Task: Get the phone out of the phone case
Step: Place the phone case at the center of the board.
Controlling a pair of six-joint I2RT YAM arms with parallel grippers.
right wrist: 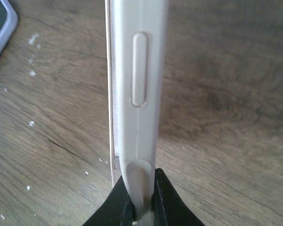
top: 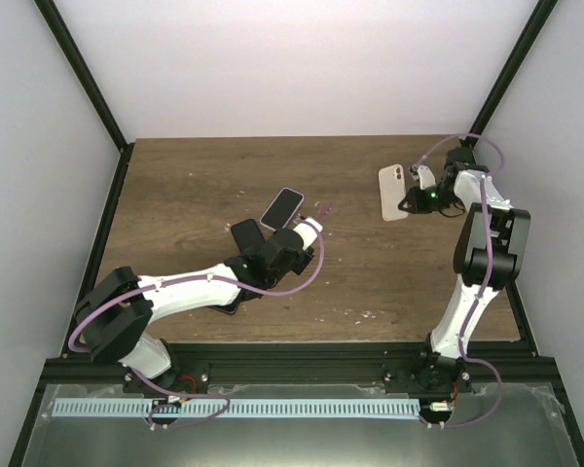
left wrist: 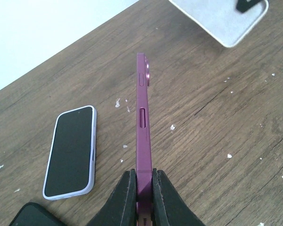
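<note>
My left gripper (left wrist: 144, 188) is shut on a bare purple phone (left wrist: 142, 117), held edge-on above the table with its camera bump at the far end. In the top view the left gripper (top: 310, 232) is at the table's middle with the phone (top: 321, 209) sticking out. My right gripper (top: 416, 197) at the far right is shut on a white phone case (top: 394, 193). The right wrist view shows the case (right wrist: 137, 94) edge-on between the fingers (right wrist: 141, 200). In the left wrist view the case (left wrist: 217, 19) shows a grey inside with no phone in it.
A phone in a lavender case (top: 282, 205) lies screen up just left of the left gripper; it also shows in the left wrist view (left wrist: 70, 150) and the right wrist view (right wrist: 0, 28). A black phone (top: 245, 235) lies beside the left arm. White crumbs dot the wooden table (top: 370, 282).
</note>
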